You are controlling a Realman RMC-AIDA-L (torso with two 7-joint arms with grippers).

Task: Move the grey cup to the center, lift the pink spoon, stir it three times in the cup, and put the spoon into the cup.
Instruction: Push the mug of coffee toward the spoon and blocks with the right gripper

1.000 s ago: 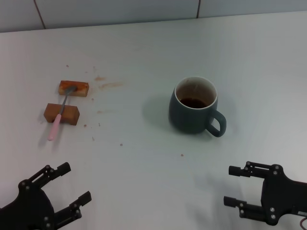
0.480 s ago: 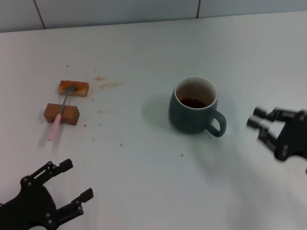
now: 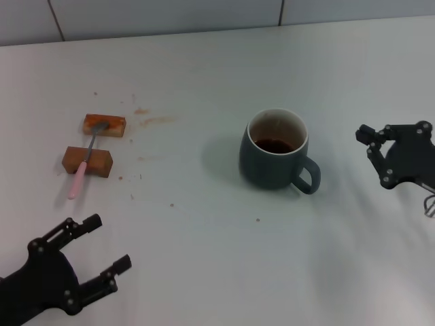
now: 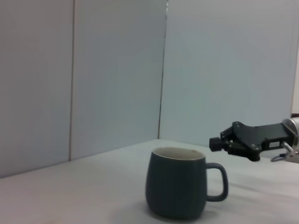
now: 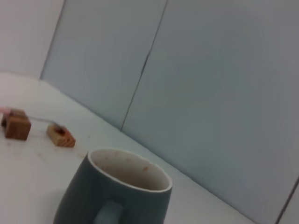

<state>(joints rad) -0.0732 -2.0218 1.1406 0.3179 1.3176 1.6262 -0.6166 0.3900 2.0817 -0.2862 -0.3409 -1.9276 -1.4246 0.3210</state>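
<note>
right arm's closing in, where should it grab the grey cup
Probably by the loop handle of the grey cup. The handle points toward the robot's right, facing the right gripper, so come in from that side. The cup stands upright holding dark liquid, so keep it level.

Upright grey cup [image 3: 275, 150], handle toward the near right, holding dark liquid; pink spoon [image 3: 85, 163] well to its left, bridging two wooden blocks [image 3: 87, 160].

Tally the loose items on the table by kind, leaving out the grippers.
Mugs: 1, the grey cup
Spoons: 1, the pink spoon
Wooden blocks: 2, far block and near block, with the spoon laid across both
Total: 4
</note>
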